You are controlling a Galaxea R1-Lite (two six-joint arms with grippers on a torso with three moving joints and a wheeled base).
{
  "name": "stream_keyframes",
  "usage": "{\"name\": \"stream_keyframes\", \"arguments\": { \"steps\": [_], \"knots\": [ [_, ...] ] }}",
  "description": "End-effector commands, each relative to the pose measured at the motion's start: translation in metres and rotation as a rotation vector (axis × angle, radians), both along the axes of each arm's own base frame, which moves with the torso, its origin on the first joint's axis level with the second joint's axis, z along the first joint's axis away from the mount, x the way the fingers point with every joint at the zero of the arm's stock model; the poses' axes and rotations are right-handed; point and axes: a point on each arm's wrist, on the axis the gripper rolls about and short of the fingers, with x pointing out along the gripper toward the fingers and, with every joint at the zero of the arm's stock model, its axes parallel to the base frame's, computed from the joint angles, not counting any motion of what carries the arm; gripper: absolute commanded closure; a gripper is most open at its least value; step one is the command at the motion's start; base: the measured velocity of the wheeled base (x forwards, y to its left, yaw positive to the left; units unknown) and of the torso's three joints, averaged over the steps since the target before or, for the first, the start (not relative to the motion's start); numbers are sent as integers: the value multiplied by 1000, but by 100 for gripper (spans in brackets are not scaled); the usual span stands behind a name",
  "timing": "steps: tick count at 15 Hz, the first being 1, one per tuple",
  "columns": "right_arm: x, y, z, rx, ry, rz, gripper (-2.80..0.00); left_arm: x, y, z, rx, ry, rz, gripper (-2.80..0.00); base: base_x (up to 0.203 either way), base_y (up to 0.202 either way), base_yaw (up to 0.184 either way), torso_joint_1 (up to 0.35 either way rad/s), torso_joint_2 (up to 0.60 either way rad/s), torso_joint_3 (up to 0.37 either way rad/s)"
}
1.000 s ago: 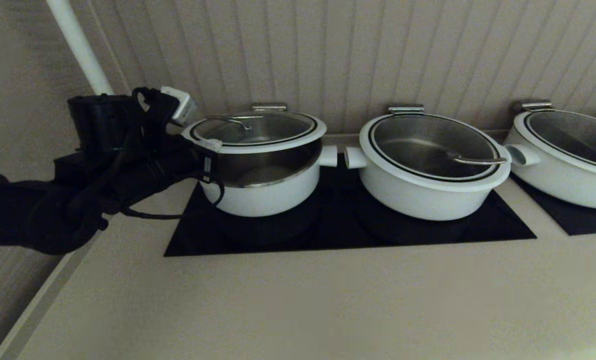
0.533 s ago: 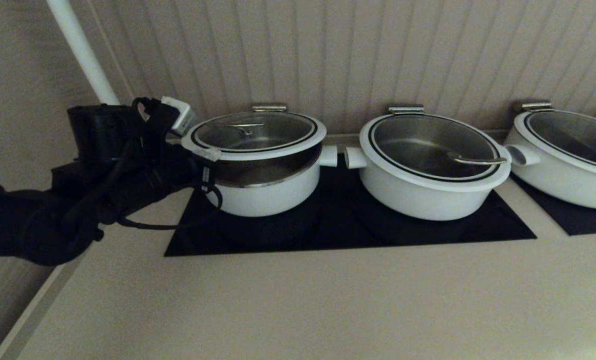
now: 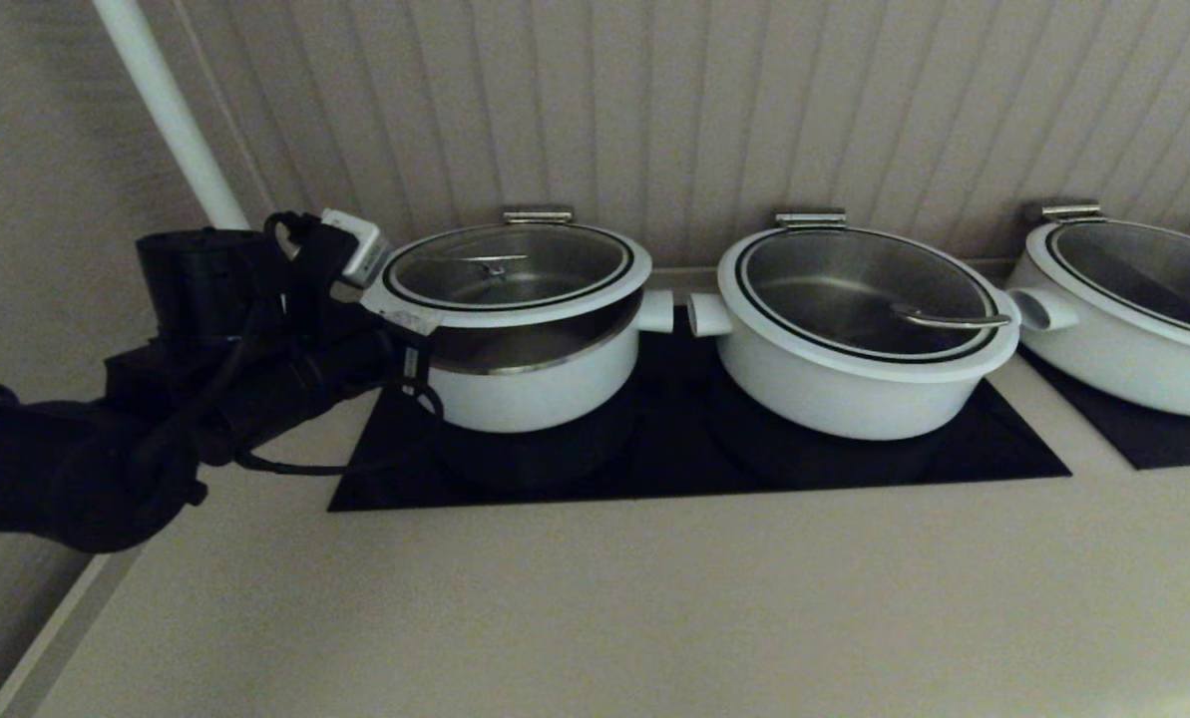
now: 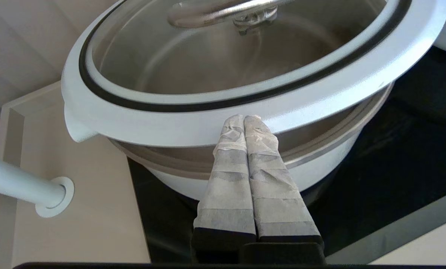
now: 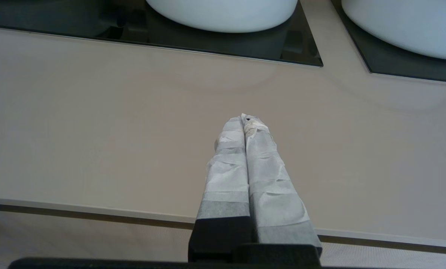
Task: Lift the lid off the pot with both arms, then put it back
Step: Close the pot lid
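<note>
Lid tilted up at its front edge

The left hand (image 4: pixel 244 118), fingers pressed together, presses down on the rim of the lid (image 3: pixel 511 269), lowering it toward the pot (image 3: pixel 535 374). The right hand (image 5: pixel 245 119), also closed and empty, hangs over the surface (image 5: pixel 95 130).

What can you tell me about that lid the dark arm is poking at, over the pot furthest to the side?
The lid is round, with clear glass in the middle, a thin black ring, a broad white rim and a thin steel wire loop handle on top. It sits tilted over the pot, its front edge raised so the steel bowl shows underneath, its back edge low by the hinge bracket. The left gripper, fingers pressed together, touches the top of its rim.
</note>
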Motion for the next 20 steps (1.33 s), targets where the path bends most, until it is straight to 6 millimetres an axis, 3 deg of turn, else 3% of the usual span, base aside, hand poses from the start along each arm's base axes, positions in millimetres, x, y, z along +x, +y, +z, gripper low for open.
{"name": "stream_keyframes", "arguments": {
  "steps": [1,10,20],
  "knots": [
    [0,0,0,-1,0,1,0,5,-2,-6,3,4,-2,0,0,0,0,0,0,0],
    [0,0,0,-1,-1,0,0,17,-5,-16,6,17,-3,0,0,0,0,0,0,0],
    [0,0,0,-1,0,1,0,17,-5,-25,15,48,-3,0,0,0,0,0,0,0]
  ]
}}
